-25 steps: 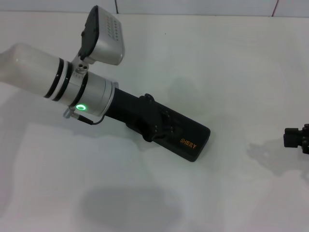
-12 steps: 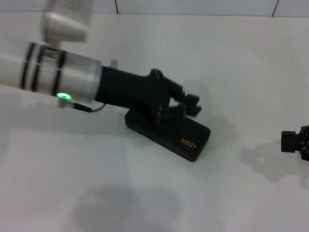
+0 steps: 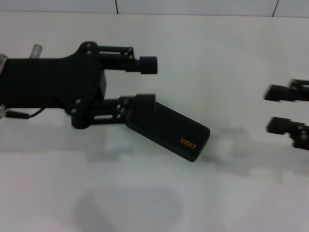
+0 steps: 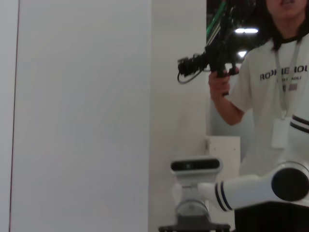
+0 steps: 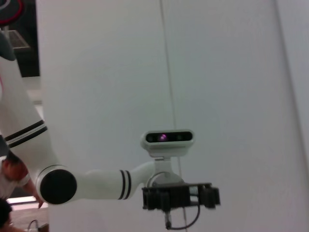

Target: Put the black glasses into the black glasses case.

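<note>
— Black glasses case [image 3: 166, 127], hard-shell, rectangular, rounded corners: shut, lying flat and slantwise on the plain white table [image 3: 231, 193], small orange "SHERY" lettering near its nearer right end.

— And the black glasses?

— Not visible in any view. Cannot tell whether inside the closed case.

— Left gripper [image 3: 145, 83]?

— Seen from the head view reaching in from the left, fingers partly open. Upper fingertip [image 3: 148, 65] clear of the case; lower fingertip [image 3: 144, 100] at the case's far left end, overlapping it. Not touching it — well above it. Holding nothing.

— Right gripper [image 3: 278, 109]?

— At the right edge of the head view, well apart from the case, two dark fingertips parted with a clear gap, nothing between them.

— Anything from the wrist views that the head view lacks?

— No case or table in either. Left wrist view: white wall panels, a person in a white printed T-shirt [image 4: 277, 92] holding a black handheld device, and a white robot arm low down. Right wrist view: pale wall, and the left gripper [image 5: 181, 197] farther off, under its white wrist camera [image 5: 167, 138].
</note>
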